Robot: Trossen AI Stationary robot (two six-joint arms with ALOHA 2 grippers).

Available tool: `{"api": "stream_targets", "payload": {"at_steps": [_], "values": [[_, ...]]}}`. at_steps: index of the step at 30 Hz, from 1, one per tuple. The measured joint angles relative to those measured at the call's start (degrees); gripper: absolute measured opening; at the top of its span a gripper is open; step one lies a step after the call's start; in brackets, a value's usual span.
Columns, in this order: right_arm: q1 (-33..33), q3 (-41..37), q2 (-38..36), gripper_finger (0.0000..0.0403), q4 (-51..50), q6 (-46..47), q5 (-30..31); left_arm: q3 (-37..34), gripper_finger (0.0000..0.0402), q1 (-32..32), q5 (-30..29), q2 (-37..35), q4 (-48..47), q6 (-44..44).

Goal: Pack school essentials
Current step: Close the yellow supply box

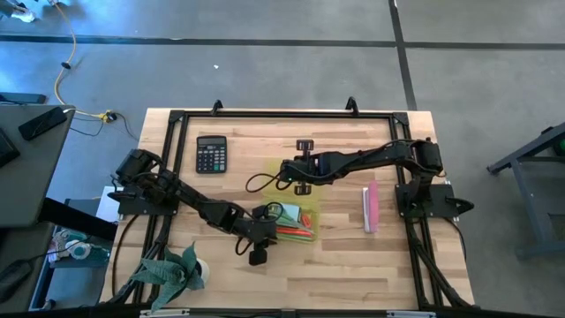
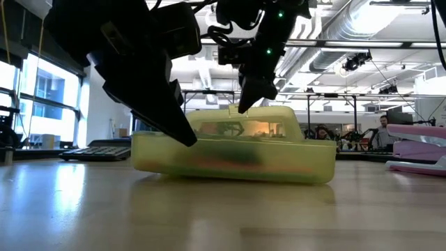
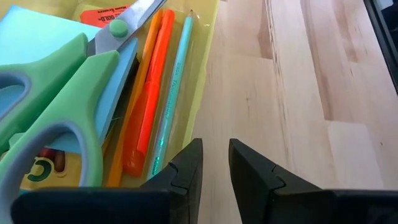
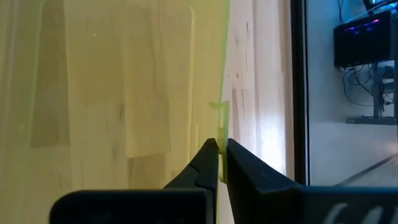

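A translucent yellow-green case [image 1: 294, 215] lies on the table and holds the school essentials. The left wrist view shows green-handled scissors [image 3: 56, 106], a light blue pad [image 3: 34, 37], orange pens [image 3: 149, 93], a thin aqua pencil [image 3: 175, 81] and a corner of the crayon box [image 3: 37, 177]. My left gripper [image 3: 215, 165] is slightly open at the case's near-left corner, beside its rim [image 3: 208, 93]; whether it touches, I cannot tell. My right gripper [image 4: 219, 149] is over the far side, shut on the case's lid [image 1: 281, 172]. My right gripper pinches the lid's free edge [image 4: 222, 93] between its two fingers, right by a small latch tab [image 4: 219, 118]. The fingers come from above, pointing down [image 2: 245, 101]. The lid [image 2: 244, 118] is raised and tilted over the case, which rests on the table.
A black calculator [image 1: 211, 155] lies toward the far-left corner, and a pink stapler [image 1: 371, 208] lies right of the case. A green potted plant [image 1: 177, 269] sits at the near-left corner. Bare wood spreads along the near edge. People [image 2: 383, 129] show in the room beyond.
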Motion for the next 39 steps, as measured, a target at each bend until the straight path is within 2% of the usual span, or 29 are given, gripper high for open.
{"api": "stream_targets", "payload": {"at_steps": [10,26,35,39], "values": [[0.04,0.0,0.0,0.0007,0.01,0.35,-0.02,0.0,0.0069,-0.07,0.19,0.0,-0.04,2.0],[0.5,-0.02,-0.12,0.0007,-0.44,0.47,-0.44,0.02,0.0073,-0.04,4.39,-0.01,-1.27,3.04],[0.91,-0.04,-3.14,0.0007,-0.57,0.97,-0.7,0.04,0.0145,0.03,4.2,-0.02,-0.89,2.99],[1.05,-0.04,-4.01,0.0007,-1.35,1.38,-0.7,0.58,0.0171,0.6,6.22,-0.14,-1.48,3.01]]}}
